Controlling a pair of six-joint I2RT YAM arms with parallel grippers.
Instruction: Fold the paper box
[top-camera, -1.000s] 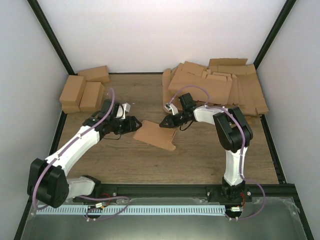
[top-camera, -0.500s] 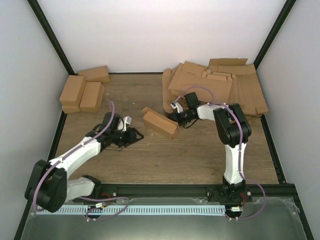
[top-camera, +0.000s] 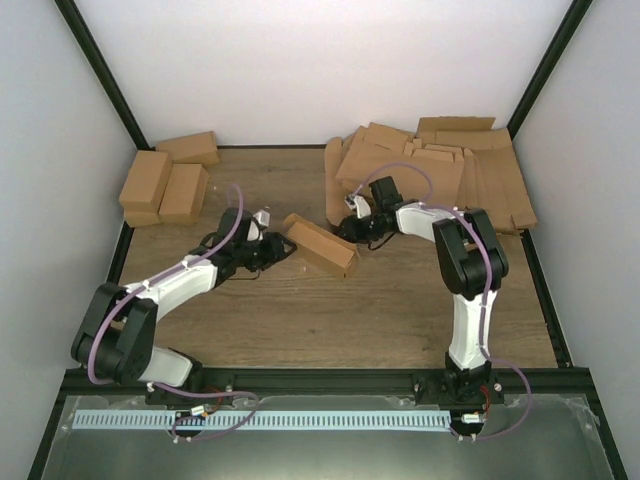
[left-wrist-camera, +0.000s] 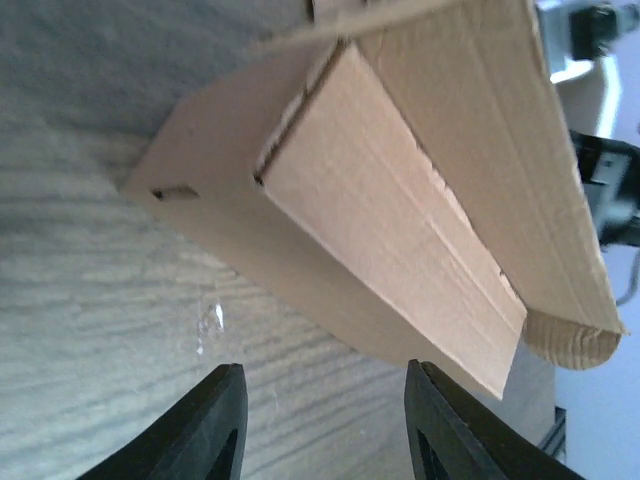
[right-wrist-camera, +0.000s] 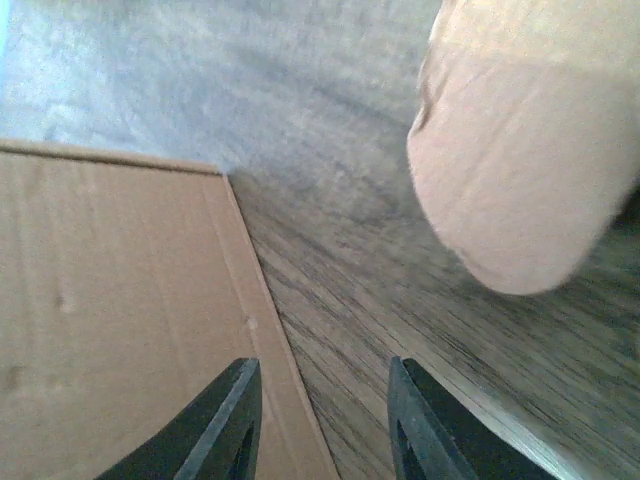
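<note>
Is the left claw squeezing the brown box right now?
No, the left claw stands open with only table in its gap, and the paper box lies ahead of it.

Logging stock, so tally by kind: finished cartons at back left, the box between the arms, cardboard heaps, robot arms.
Finished cartons, back left: 3
Paper box between the arms: 1
Heap of flat cardboard sheets: 1
Robot arms: 2
Total: 7

Soft, even light fills the overhead view, brightest on the far white wall (top-camera: 330, 70), and shadows on the table (top-camera: 300, 320) are faint. The left wrist view shows the paper box (left-wrist-camera: 400, 200) fairly sharp. In the right wrist view, a pale brown shape (right-wrist-camera: 520, 170) at right is badly blurred
</note>
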